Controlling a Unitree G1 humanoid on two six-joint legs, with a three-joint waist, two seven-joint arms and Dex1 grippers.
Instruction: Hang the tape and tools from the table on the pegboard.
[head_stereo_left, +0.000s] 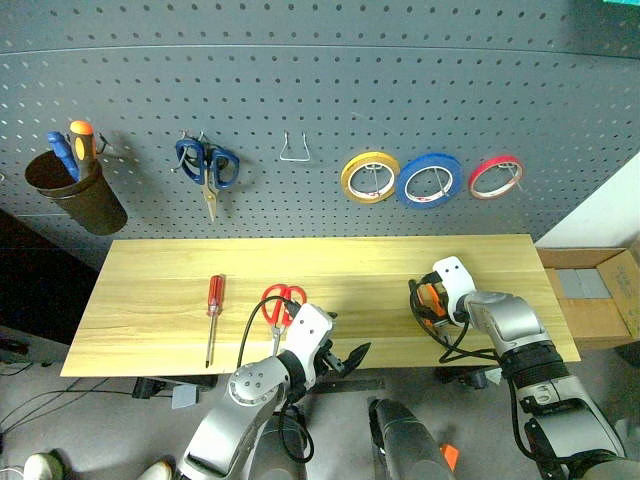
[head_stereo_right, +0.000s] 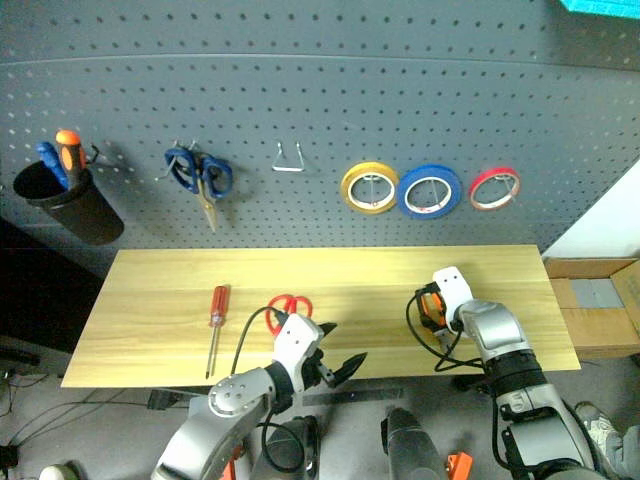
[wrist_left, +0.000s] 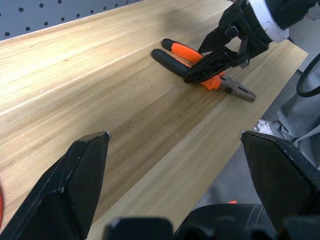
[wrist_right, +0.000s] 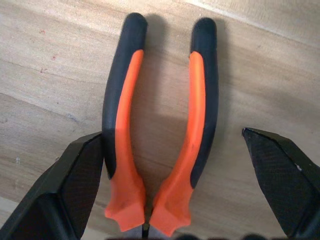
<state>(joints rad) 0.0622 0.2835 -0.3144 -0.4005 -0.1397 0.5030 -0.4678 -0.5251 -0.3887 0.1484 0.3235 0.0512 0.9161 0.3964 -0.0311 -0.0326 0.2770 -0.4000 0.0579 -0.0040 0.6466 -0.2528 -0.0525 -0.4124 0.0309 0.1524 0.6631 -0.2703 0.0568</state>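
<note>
Clearly our wide-open right claw (wrist_right: 170, 165) straddles the pliers (wrist_right: 160, 125) lying flat on the surface (head_stereo_left: 350, 265), so we risk pinching one handle and swinging them off the near edge.

No text, label, brand or number could be read anywhere — not on the pliers (wrist_right: 160, 125), the tape rolls or the pegboard (head_stereo_left: 320, 90). The counter (head_stereo_left: 330, 270) showed bare plank grain, and the cardboard box (head_stereo_left: 600, 295) beside it bore no legible marking — nothing more.
</note>
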